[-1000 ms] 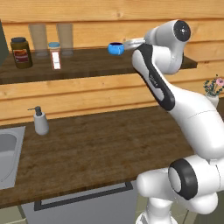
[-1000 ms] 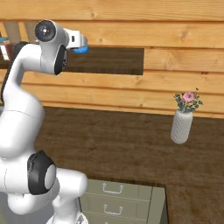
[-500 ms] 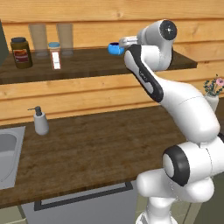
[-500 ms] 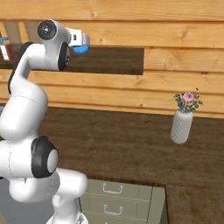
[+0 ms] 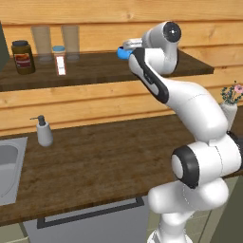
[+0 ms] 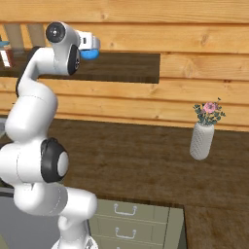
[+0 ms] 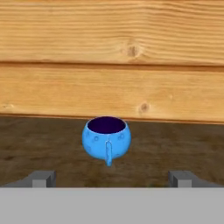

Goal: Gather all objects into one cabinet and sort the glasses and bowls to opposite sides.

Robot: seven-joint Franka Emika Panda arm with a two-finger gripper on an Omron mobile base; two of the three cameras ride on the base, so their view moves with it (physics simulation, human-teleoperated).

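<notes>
In the left base view the white arm reaches up to a dark wooden wall shelf, and its gripper points at a small shiny bright blue cup that stands on the shelf just ahead of the gripper, partly hidden by the hand. Farther along the shelf on that side of the gripper stand a small white-labelled bottle with a blue cap, two tall clear glasses against the plank wall, and a dark brown jar with a black lid. Well below the gripper, on the dark wooden bench, sit a grey soap dispenser and the corner of a steel sink. In the right base view the gripper is level with the shelf and the blue cup shows just under and beyond it; far off to the other side and lower, a white ribbed vase with pink flowers stands on the bench, and grey-green drawer fronts lie beneath the bench edge. In the hand view the two grey fingertips stand wide apart, released and gripping nothing, and the blue cup sits upright on the shelf between their lines but ahead of them, apart from both, with a small handle facing the gripper and the light plank wall behind it.
</notes>
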